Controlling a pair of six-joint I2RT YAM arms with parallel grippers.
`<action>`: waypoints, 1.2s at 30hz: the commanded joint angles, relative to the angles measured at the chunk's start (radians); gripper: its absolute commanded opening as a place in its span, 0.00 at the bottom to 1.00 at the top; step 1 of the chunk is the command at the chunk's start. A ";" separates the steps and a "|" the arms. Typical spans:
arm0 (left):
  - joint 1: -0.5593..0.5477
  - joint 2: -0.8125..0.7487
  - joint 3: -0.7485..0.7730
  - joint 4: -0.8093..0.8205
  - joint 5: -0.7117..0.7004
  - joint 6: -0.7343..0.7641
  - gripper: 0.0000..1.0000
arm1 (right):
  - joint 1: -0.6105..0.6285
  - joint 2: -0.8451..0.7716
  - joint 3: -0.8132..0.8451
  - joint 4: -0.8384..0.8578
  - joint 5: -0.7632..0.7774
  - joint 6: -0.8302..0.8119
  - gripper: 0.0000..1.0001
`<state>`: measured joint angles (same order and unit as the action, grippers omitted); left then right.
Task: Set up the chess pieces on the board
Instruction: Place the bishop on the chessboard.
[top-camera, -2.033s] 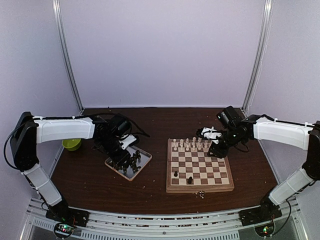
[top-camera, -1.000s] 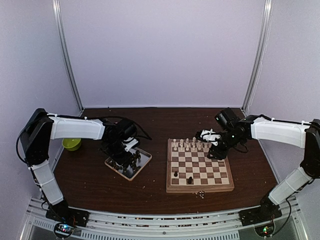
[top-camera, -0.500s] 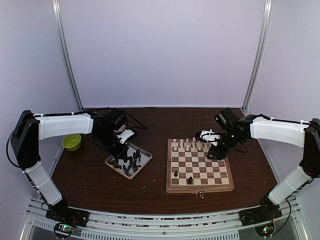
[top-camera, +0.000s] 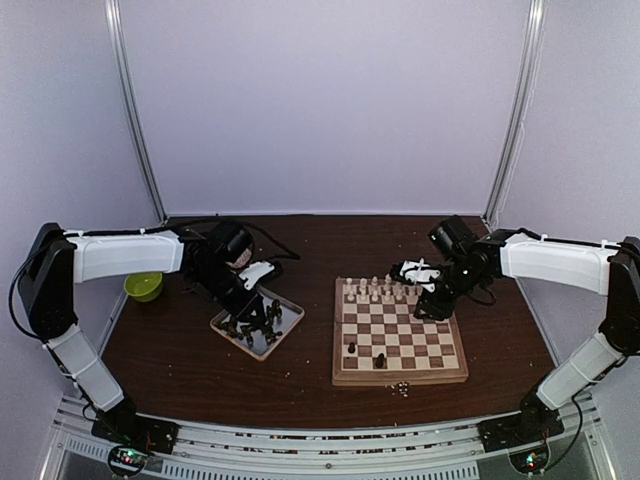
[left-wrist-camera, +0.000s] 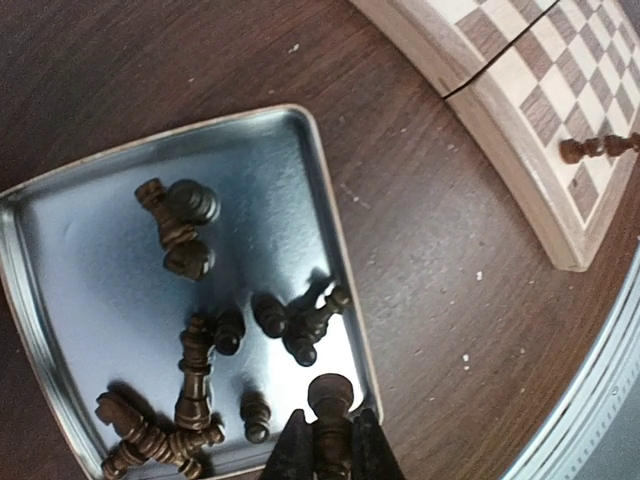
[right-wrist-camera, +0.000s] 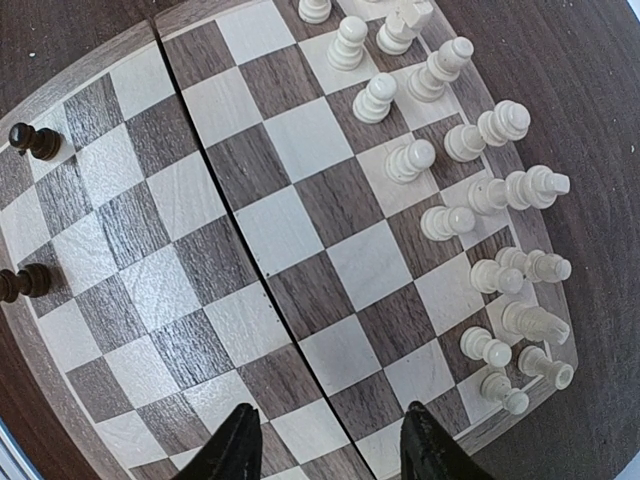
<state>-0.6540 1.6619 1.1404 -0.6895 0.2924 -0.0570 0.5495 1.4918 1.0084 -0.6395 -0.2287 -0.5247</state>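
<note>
Pinching a dark piece (left-wrist-camera: 331, 398) at the bottom middle of the left wrist view, the left jaws are shut narrow on it. Its rounded head pokes out past the fingertips (left-wrist-camera: 296, 447), so its long axis seems to run along the fingers rather than across them. Just beyond it is the near corner of the metal tray (left-wrist-camera: 70, 250), where the other dark pieces (left-wrist-camera: 190, 370) lie tumbled on their sides.

The board (left-wrist-camera: 520, 95) lies toward the upper right of that view, apart from the tray across a strip of bare bench (left-wrist-camera: 420, 240). From above it sits right of the tray, its near edge (top-camera: 400, 378) at lower centre. The left arm is the nearer one to the tray and to the board's left side. Two dark pieces (right-wrist-camera: 30, 140) stand on the board, toward its near left in the overhead view.

The right jaws hover over the board's far right corner, about half open, holding and touching nothing. The cream pieces (right-wrist-camera: 440, 150) are ranked along the upper right of the right wrist view.

My judgement is that the carry runs rightward to the near ranks, and the piece would need turning base down to stand
</note>
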 joint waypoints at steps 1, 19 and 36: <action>-0.005 -0.059 -0.004 0.112 0.142 -0.001 0.00 | 0.004 -0.001 0.022 -0.009 -0.009 -0.003 0.48; -0.291 0.360 0.550 0.030 -0.043 0.104 0.00 | -0.013 -0.036 0.007 0.032 0.048 0.027 0.48; -0.380 0.594 0.845 -0.158 -0.187 0.207 0.01 | -0.034 -0.016 0.019 0.014 0.030 0.029 0.48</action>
<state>-1.0271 2.2433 1.9568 -0.8108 0.1429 0.1257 0.5194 1.4792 1.0088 -0.6163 -0.2012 -0.5011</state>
